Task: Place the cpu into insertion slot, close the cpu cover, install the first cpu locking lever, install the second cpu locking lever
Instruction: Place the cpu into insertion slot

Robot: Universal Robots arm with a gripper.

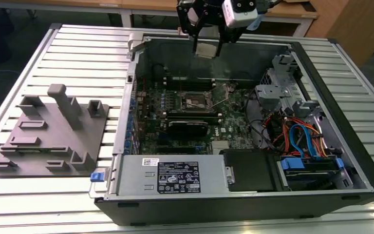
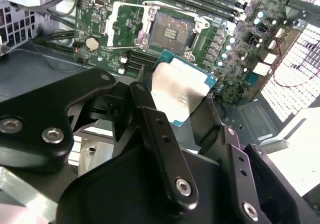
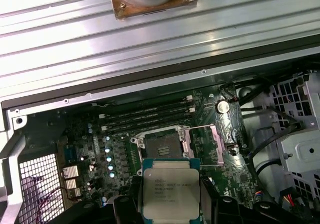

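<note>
My gripper hangs above the back edge of the open computer case, shut on the cpu, a flat square chip with a dull silver top. In both wrist views the cpu sits between the black fingers, held by its edges. Below it on the green motherboard lies the insertion slot, its dark centre bare. The cpu cover, a thin metal frame, is swung open beside the slot. The chip is well above the slot and apart from it.
A grey fixture plate with upright posts lies on the slatted table at the exterior view's left. Inside the case are a power supply, a long black module, memory slots, and coloured cables by a drive cage.
</note>
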